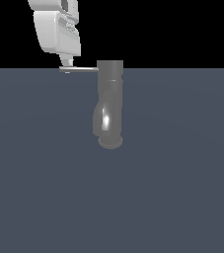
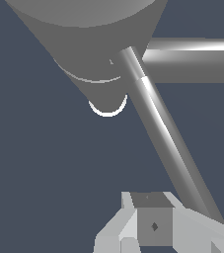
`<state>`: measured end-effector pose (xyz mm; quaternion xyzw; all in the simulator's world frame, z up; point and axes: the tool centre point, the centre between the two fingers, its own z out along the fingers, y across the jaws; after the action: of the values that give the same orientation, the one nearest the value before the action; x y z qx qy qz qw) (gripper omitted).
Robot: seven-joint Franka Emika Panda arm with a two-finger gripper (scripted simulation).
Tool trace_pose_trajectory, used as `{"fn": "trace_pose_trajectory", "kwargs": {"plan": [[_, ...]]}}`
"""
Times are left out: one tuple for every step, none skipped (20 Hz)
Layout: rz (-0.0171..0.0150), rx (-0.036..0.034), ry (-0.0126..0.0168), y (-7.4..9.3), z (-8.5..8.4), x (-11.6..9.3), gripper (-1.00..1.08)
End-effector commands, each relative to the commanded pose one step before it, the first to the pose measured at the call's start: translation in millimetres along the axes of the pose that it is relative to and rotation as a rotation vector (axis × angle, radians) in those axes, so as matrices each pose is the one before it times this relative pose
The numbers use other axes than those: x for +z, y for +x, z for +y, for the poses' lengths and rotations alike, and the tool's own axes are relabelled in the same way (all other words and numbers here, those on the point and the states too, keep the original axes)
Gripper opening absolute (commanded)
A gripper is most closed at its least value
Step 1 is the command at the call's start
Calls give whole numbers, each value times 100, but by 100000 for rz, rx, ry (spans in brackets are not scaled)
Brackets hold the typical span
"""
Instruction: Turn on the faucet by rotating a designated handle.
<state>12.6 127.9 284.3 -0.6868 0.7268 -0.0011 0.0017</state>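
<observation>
The faucet [image 1: 109,99] is a dull grey upright cylinder on a round base in the middle of the exterior view. Its handle [image 1: 81,69], a thin grey rod, sticks out level from the top toward the exterior view's left. My gripper [image 1: 67,63] hangs just above the rod's outer end, fingertips touching or nearly touching it. In the wrist view the faucet [image 2: 89,39] looms close, and the handle [image 2: 163,133] runs from it down past my gripper [image 2: 153,227]. The fingers look bunched together, shut, with the rod beside them and not between them.
A flat blue-grey floor [image 1: 44,188] spreads all around the faucet. A thick grey tube [image 2: 192,59], likely the spout, juts sideways from the faucet body in the wrist view. The white arm [image 1: 56,29] comes down from above at the exterior view's left.
</observation>
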Motion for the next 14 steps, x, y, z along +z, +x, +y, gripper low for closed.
{"fn": "trace_pose_trajectory", "kwargs": {"plan": [[109, -326, -418, -101, 1030, 5, -100], [-2, 45, 19, 46, 307, -11, -100], [0, 0, 0, 21, 310, 0, -100], [0, 0, 0, 21, 312, 0, -100], [0, 0, 0, 21, 313, -1, -100], [0, 0, 0, 21, 315, -1, -100], [0, 0, 0, 20, 317, -2, -100], [0, 0, 0, 0, 0, 0, -100], [5, 336, 374, 147, -516, 0, -100], [0, 0, 0, 265, 249, -6, -100], [0, 0, 0, 267, 250, -6, -100], [-5, -32, -37, 253, 246, 13, -100], [0, 0, 0, 270, 253, -6, -100], [0, 0, 0, 271, 255, -6, -100]]}}
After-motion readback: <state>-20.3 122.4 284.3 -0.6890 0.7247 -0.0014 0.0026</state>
